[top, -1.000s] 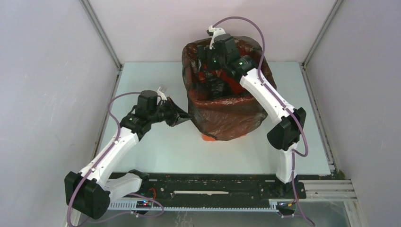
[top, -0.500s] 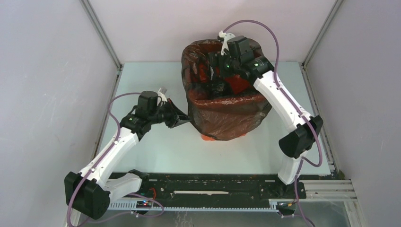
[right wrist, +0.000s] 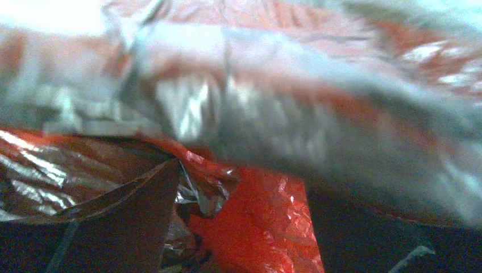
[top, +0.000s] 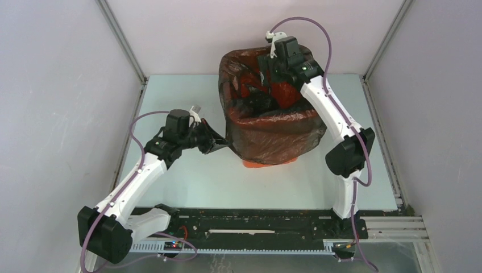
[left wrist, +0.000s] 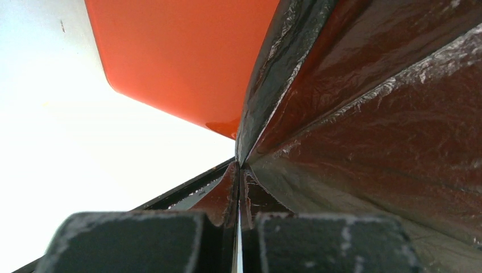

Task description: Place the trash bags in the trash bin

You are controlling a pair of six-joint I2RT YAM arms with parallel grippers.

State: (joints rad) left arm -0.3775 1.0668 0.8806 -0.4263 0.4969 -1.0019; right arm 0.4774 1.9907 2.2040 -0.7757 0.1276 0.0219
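Observation:
The orange trash bin point(top: 267, 163) stands at the centre back, almost wholly draped in a glossy, see-through black trash bag point(top: 273, 136). Only its base shows. My left gripper point(top: 214, 142) is shut on a fold of the bag at the bin's left side. The left wrist view shows the pads point(left wrist: 318, 242) pinching that fold point(left wrist: 241, 193), with the bin's bare wall point(left wrist: 182, 57) beyond. My right gripper point(top: 264, 85) reaches down into the bin's mouth, its fingers open and in view. The right wrist view shows the open dark fingers, blurred bag point(right wrist: 85, 193) and orange wall showing through it point(right wrist: 256, 222).
The bin stands on a pale table point(top: 187, 182) walled by white panels left, right and back. The black base rail point(top: 256, 224) runs along the near edge.
My right wrist has moved right and slightly back over the bin's mouth, and the bag's top edge has shifted with it. The left arm and its hold have not moved.

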